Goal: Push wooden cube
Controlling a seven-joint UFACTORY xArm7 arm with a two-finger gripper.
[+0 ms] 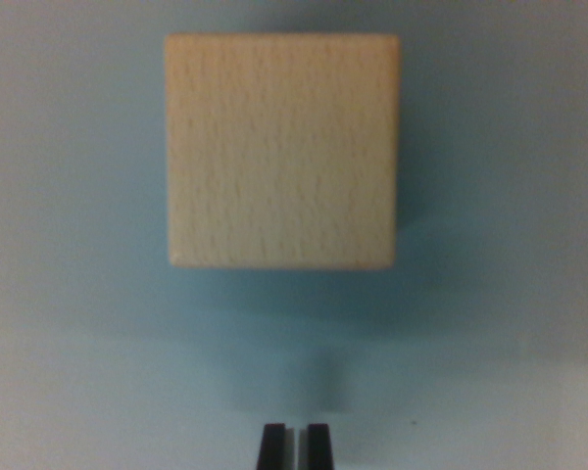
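The black two-fingered pincer (294,446), jaws nearly closed and empty, sits just short of the pale square wooden cube (282,152) ahead, so the approach seems done and a straight forward push is next.

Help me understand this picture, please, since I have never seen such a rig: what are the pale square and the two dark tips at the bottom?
This single picture comes from a camera mounted on the wrist of a robot arm, looking down past its own tool. The two dark tips at the bottom edge belong to the gripper; its fingers stand close together with only a thin slit between them, and they hold nothing. The pale square is a wooden cube, seen from above and a little blurred. It lies on a plain blue-grey surface. A clear stretch of surface separates cube and gripper, so they are not touching. The arm's job is to push that cube.
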